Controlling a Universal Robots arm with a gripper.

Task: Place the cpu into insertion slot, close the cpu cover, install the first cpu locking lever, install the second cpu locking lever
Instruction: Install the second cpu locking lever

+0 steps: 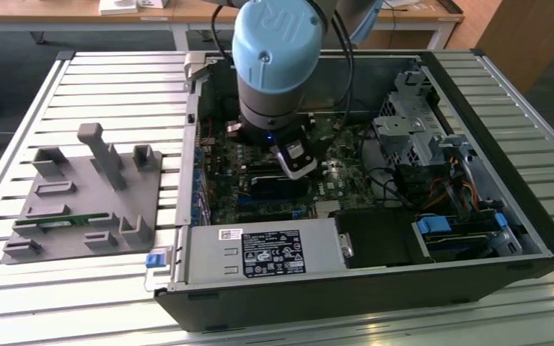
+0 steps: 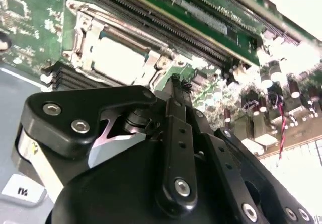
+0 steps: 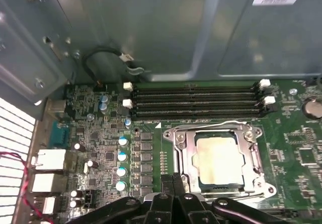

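Open PC case (image 1: 508, 238) sits on a slatted metal table (image 1: 27, 108). Grey plastic fixture block (image 1: 84, 194) lies just beside the case on the exterior view's left; silver power supply with a label (image 1: 262, 252) is inside the case at its near edge. Four black memory slots (image 3: 196, 100) run along the green motherboard (image 3: 297, 148) inside the case.

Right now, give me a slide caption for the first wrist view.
CPU seated in its socket under the closed cover frame, beside four empty memory slots, hand just above the motherboard.
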